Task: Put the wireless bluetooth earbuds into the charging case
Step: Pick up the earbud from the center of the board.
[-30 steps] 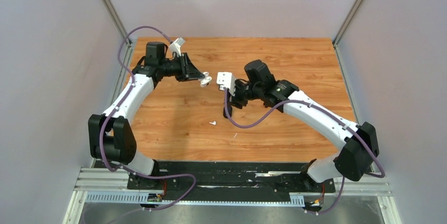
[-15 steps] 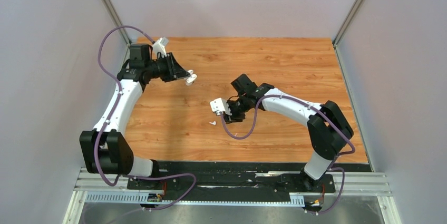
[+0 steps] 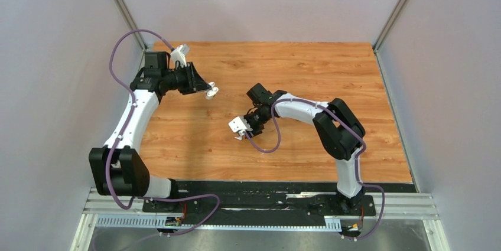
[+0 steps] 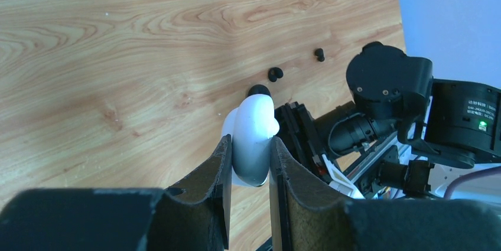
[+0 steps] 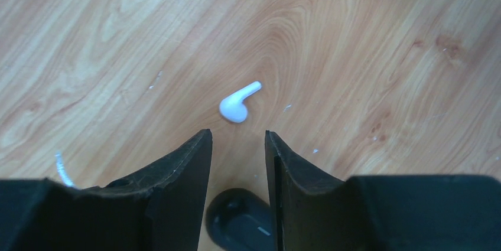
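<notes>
Right now the white earbud [image 5: 238, 104] lies flat on the table [image 3: 307, 68], stem pointing away, just ahead of the right pincer [image 5: 236, 137]. That pincer is partly open and empty, its tips framing the bud without touching it. A dark case [image 5: 239, 222] sits on the wood close beneath it, partly hidden by the fingers.

A second ago that arm was out over the middle of the table. It has since swung in and dropped low over the bud, so I'd say a pick is being lined up and only the last descent and the squeeze are left.

Off to the left, the left pincer [image 4: 250, 140] is clamped on the white charging case [image 4: 253, 126], holding it off the table. It has drawn back toward the left edge, which leaves the right arm room. From where I stand I cannot tell if the lid is up.

Two black earbuds [image 4: 275, 74] rest on the wood beyond the case, near each other. No second white bud shows in any view.
</notes>
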